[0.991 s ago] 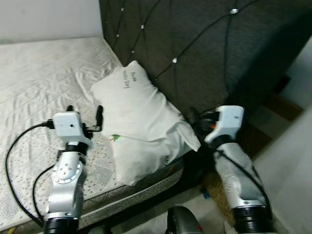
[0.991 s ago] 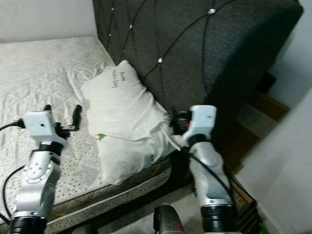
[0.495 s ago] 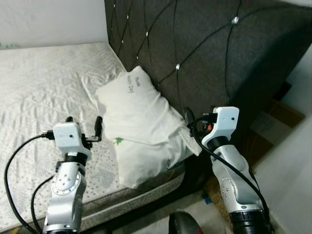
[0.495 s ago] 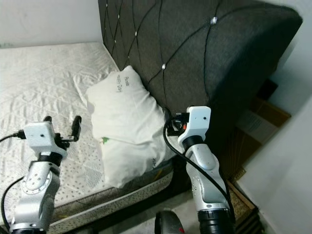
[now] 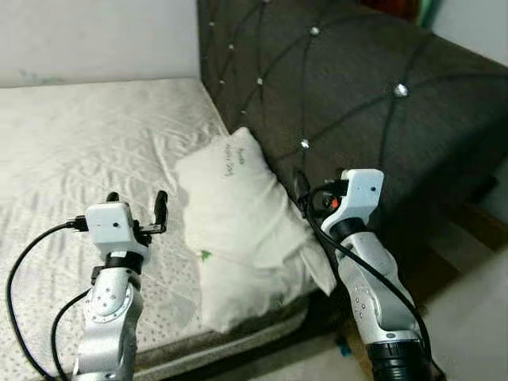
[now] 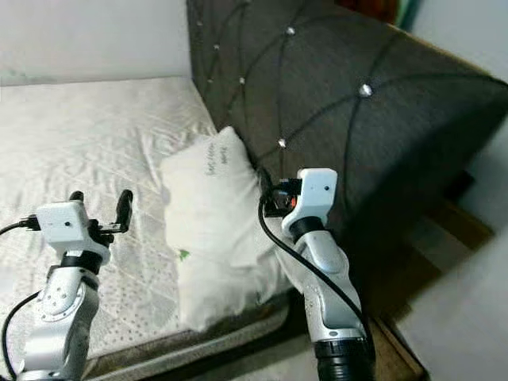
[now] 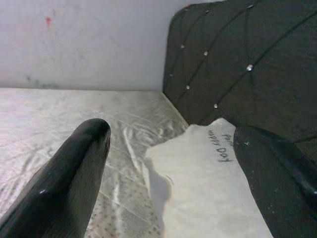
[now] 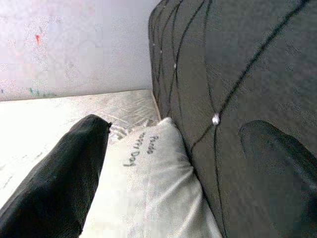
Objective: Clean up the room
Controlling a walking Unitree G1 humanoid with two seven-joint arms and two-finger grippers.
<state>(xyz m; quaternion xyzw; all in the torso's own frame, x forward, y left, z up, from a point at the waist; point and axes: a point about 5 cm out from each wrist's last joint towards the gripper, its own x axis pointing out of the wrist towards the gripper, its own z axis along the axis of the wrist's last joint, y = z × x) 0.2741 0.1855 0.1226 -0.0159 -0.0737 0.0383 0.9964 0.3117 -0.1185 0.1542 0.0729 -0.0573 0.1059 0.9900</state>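
Note:
A white pillow point(image 5: 246, 222) with "Happy Day" written on it lies on the mattress point(image 5: 79, 135), leaning against the dark tufted headboard point(image 5: 357, 95). Its lower corner hangs over the bed's near edge. My left gripper point(image 5: 137, 198) stands open above the mattress, just left of the pillow and not touching it. My right gripper point(image 5: 305, 193) is at the pillow's right side, close to the headboard. In the right wrist view its fingers point(image 8: 64, 178) are spread, open, with the pillow point(image 8: 153, 188) and the headboard between them. The left wrist view looks past its open fingers point(image 7: 69, 173) at the pillow point(image 7: 208, 188).
A pale wall point(image 5: 95, 40) rises behind the bed. The headboard blocks the right side. Beyond it, at the lower right, there is a brown strip of floor or furniture point(image 5: 476, 230). The wide mattress spreads out to the left.
The whole view has shifted, so the camera has moved. The right gripper now sits nearer the pillow's upper right side and the headboard. The left gripper has risen a little.

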